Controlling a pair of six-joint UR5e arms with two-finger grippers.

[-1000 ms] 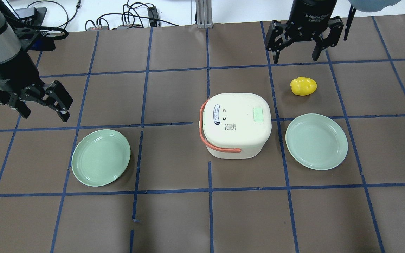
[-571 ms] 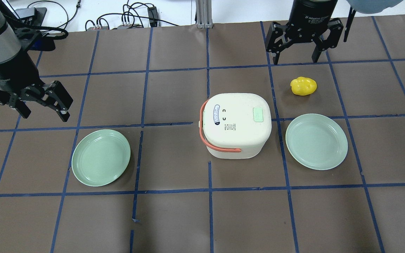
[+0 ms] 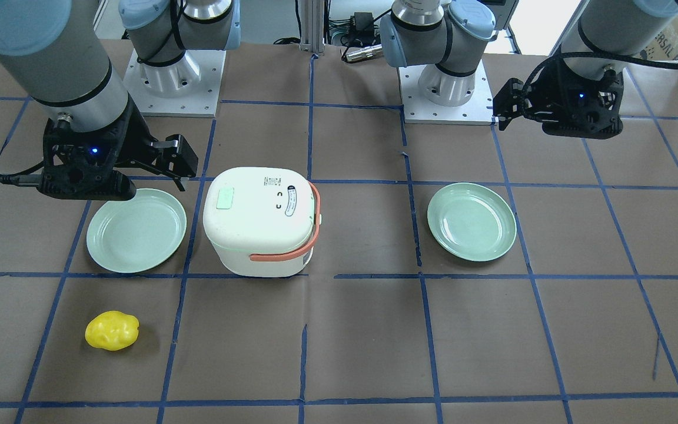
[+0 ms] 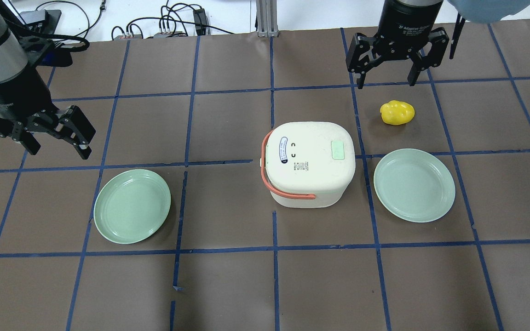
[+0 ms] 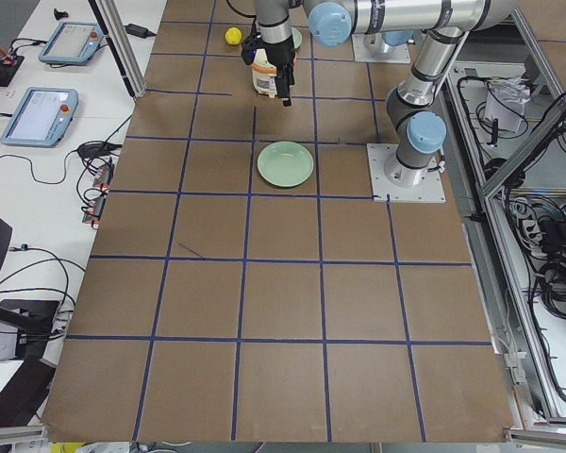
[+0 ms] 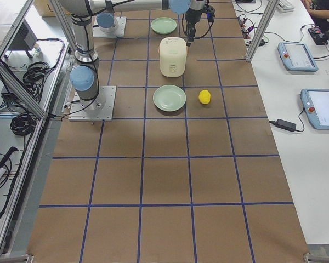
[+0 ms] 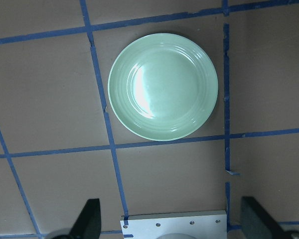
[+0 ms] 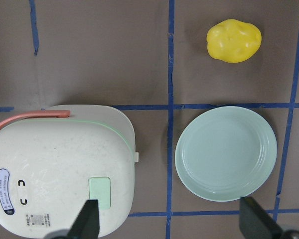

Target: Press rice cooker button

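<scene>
The white rice cooker (image 4: 308,174) with a coral-orange handle stands lid shut at the table's middle; it also shows in the front view (image 3: 259,235) and the right wrist view (image 8: 60,149). A pale green square button (image 4: 338,150) sits on its lid, also in the right wrist view (image 8: 99,193). My right gripper (image 4: 387,82) is open and empty, high above the table behind the cooker's right side. My left gripper (image 4: 58,146) is open and empty at the far left, well away from the cooker.
A yellow lumpy object (image 4: 397,112) lies behind the right green plate (image 4: 414,185), next to the cooker. A second green plate (image 4: 131,206) lies at the left, below my left gripper's camera (image 7: 162,94). Blue tape lines grid the brown table.
My right gripper has shifted slightly nearer, toward the yellow object and the cooker, still open. The left arm and the cooker have not moved.
</scene>
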